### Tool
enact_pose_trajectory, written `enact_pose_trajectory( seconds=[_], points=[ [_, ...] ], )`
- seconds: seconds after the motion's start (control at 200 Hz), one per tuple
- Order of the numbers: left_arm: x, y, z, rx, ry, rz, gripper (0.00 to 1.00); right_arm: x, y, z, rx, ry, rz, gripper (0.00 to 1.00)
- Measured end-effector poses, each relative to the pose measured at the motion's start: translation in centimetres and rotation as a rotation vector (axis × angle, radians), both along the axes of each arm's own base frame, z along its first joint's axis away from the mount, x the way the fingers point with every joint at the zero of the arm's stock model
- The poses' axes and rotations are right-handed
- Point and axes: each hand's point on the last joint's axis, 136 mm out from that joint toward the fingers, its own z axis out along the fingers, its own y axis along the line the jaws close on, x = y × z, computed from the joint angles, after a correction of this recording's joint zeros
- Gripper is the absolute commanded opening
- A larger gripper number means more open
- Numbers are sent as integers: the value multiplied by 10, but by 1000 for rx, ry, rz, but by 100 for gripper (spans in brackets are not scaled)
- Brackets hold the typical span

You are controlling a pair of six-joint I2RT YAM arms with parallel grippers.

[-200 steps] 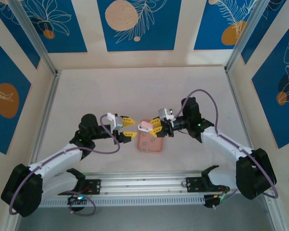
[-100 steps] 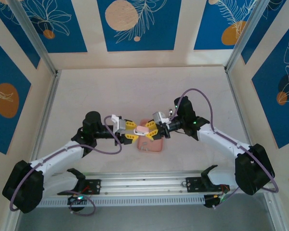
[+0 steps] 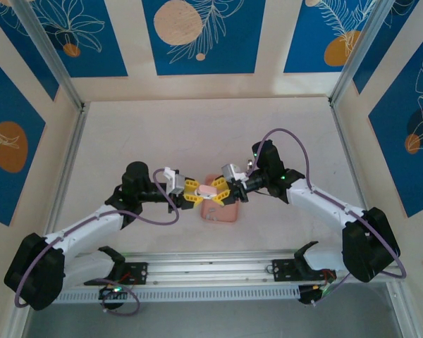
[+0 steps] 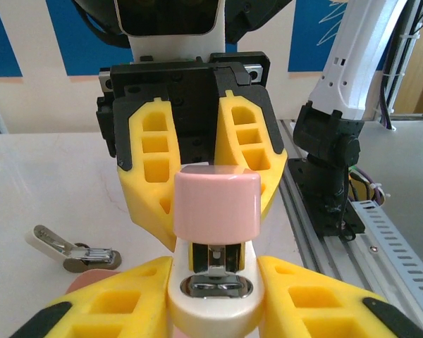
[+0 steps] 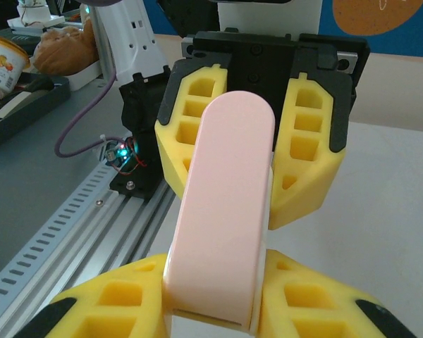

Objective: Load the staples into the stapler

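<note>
Left of centre in the top view, the left gripper [image 3: 194, 194] is closed on one end of the stapler [image 3: 207, 190]. Its wrist view shows both yellow fingers [image 4: 120, 306] pressed against the white base. The pink stapler sits mid-frame, held over the upper left part of the tray [image 3: 224, 215]. Just right of it, the right gripper [image 3: 221, 189] clamps the other end. At the lower left of the left wrist view, a whitish oblong piece [image 4: 69, 249] lies on the table [image 4: 28, 183].
</note>
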Motion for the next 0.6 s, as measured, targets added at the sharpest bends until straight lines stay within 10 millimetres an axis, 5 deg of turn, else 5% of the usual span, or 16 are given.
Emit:
enact_pose_trajectory(
  seconds=[0.35,0.6],
  points=[
    [0,0,-2,11,17,-5,12,0,0,-2,-10,15,2,0],
    [2,0,-5,55,11,1,6,2,0,-5,-23,27,-12,42]
  ],
)
